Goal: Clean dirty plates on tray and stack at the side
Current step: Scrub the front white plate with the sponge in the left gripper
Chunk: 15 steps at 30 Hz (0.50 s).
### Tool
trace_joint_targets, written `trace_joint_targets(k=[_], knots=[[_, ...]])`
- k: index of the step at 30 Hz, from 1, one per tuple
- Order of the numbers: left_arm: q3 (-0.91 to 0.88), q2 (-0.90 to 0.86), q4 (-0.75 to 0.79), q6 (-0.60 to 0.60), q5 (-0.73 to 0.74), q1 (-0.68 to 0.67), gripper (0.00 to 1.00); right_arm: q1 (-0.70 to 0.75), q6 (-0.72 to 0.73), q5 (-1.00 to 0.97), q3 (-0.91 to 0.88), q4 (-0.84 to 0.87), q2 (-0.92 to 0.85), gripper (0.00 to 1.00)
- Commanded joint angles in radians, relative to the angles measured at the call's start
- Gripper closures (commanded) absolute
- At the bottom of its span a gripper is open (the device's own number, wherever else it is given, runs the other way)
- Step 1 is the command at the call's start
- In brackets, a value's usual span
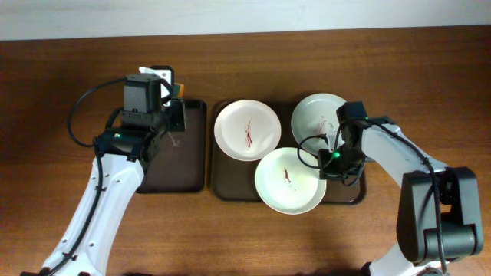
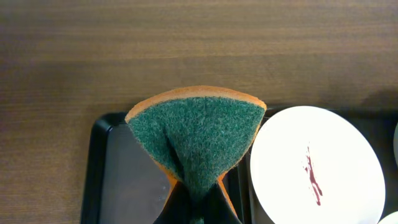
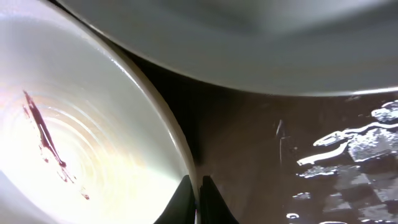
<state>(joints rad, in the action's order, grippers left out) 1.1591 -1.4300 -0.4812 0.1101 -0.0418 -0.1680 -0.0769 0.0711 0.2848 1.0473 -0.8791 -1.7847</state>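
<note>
The worktop (image 1: 245, 245) is brown wood grain with a low sheen. The sponge (image 2: 196, 134) has a rough green fibre face on orange foam. The plates (image 1: 247, 129) are smooth, glossy white, smeared red. The left tray (image 2: 121, 186) looks like dark satin plastic; the right tray (image 3: 267, 149) gleams, mirror-like.

Two dark trays lie on the desk (image 1: 230, 238): the loaded tray (image 1: 229, 185) and, left of it, the spare tray (image 1: 192, 165). Three white plates (each streaked red) sit on the loaded tray: left plate (image 1: 247, 129), front plate (image 1: 290, 181), far-right plate (image 1: 314, 115). One sponge (image 2: 196, 137), green over orange.
</note>
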Motion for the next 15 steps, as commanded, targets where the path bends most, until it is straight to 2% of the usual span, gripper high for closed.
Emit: trace_joint_targets(k=[1,15], knots=[[0.014,0.028,0.011,0.009,-0.011,0.001,1.0,-0.008,0.016,-0.035,0.019,0.005,0.012,0.96],[0.014,0.029,0.022,0.009,-0.011,0.001,1.0,-0.008,0.016,-0.034,0.019,0.002,0.012,0.96]])
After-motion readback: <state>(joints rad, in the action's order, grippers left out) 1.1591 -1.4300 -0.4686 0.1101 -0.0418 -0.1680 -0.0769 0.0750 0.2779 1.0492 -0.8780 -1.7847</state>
